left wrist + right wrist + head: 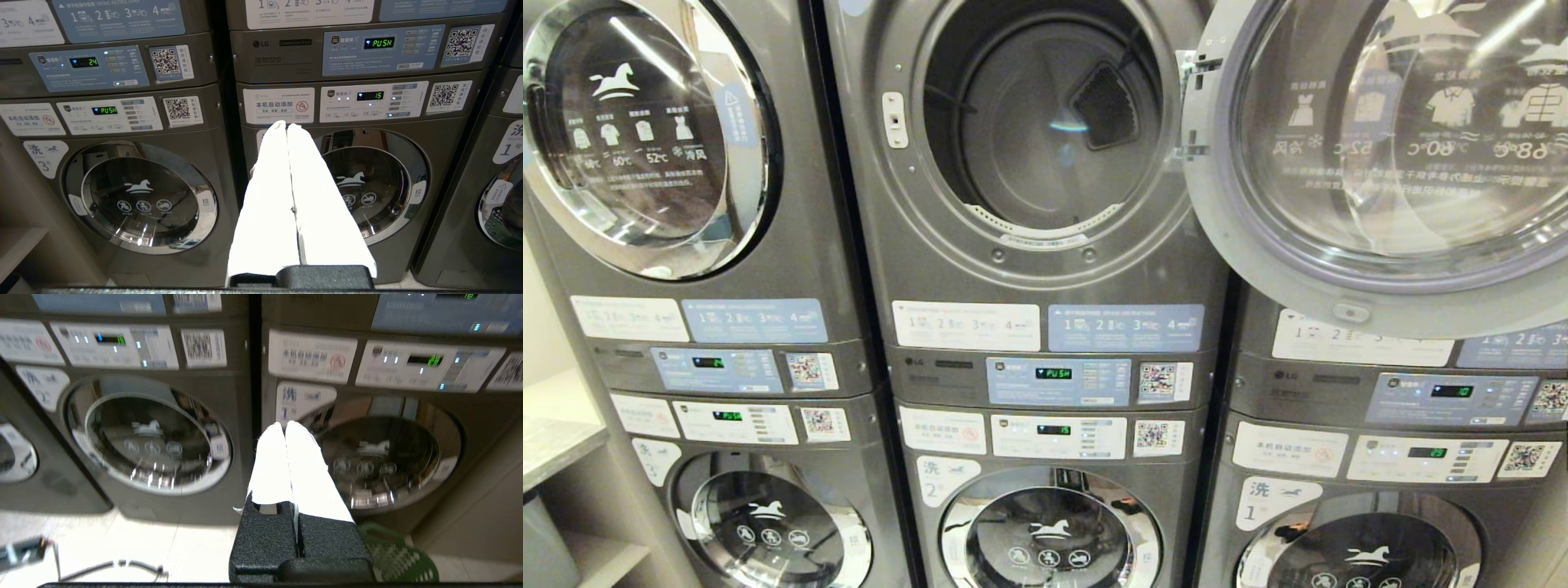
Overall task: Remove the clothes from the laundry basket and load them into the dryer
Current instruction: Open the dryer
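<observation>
Both grippers hang pressed shut and empty before a wall of stacked grey steel laundry machines. The left gripper (287, 127), white fingers touching from base to tip, points at the middle stack's lower washer (369, 185), whose round glass door is closed. The right gripper (284, 425), fingers likewise together, faces the right stack's lower washer. Just beside it, low on the floor, the rim of a green plastic mesh laundry basket (398, 559) shows; whether it holds clothes cannot be told. Above, in the head view, the middle stack's grey dryer (1045, 155) stands with its round glass door (1380, 155) swung wide to the right, the dark steel drum bare inside. Neither arm appears in the head view.
</observation>
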Controlling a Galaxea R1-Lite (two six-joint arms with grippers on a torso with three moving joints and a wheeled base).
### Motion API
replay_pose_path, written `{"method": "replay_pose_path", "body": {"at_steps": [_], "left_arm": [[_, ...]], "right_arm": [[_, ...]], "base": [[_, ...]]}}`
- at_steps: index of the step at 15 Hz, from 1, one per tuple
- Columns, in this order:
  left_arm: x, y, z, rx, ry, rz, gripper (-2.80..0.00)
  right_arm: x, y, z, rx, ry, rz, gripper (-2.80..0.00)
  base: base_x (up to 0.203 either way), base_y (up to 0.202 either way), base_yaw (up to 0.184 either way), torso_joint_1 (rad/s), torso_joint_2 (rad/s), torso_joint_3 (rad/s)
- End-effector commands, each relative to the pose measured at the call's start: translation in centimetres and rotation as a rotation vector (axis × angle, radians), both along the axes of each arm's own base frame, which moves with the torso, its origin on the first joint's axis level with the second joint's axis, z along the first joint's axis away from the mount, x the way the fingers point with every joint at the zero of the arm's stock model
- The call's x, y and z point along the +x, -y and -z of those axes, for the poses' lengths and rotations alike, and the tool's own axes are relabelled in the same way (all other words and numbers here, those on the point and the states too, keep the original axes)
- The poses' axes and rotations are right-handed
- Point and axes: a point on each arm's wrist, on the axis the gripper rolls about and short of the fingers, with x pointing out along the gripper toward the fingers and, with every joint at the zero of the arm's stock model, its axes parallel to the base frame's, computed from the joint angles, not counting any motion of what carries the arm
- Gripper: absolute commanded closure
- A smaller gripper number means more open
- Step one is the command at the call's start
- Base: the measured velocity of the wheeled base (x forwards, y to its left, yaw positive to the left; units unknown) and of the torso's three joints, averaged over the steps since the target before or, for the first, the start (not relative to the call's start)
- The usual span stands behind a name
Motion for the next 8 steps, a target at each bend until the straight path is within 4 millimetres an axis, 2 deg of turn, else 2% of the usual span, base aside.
{"method": "replay_pose_path", "body": {"at_steps": [1,3,8], "left_arm": [[-0.01,0.0,0.01,0.008,0.001,0.003,0.0],[0.0,-0.01,0.04,0.025,0.001,-0.002,0.0],[0.01,-0.01,0.03,0.014,0.002,-0.002,0.0]], "right_arm": [[-1.16,-0.02,0.12,-0.004,0.148,-0.004,0.0],[-2.07,-0.03,0.34,-0.01,0.278,-0.014,0.0],[-2.06,-0.02,0.33,-0.013,0.293,-0.01,0.0]], "base": [[0.0,0.0,0.0,0.0,0.0,0.0],[0.0,0.0,0.0,0.0,0.0,0.0],[0.0,0.0,0.0,0.0,0.0,0.0]]}}
